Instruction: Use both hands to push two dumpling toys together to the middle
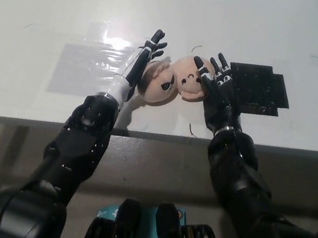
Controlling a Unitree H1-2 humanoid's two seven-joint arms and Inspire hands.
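Note:
Two peach-coloured dumpling toys with drawn faces touch each other on the white table (175, 8) near its front edge. The left dumpling (160, 84) lies against the inner side of my left hand (142, 59), whose fingers are spread and reach past it. The right dumpling (186, 78) rests against my black right hand (215, 81), fingers apart, pressing it from the right. Neither hand grips anything.
A black square mat (259, 88) lies just right of my right hand. A patch of clear shiny tape (89, 64) sits left of my left hand. Thin dark curved marks (316, 58) dot the table. The table's front edge (156, 138) runs below the toys.

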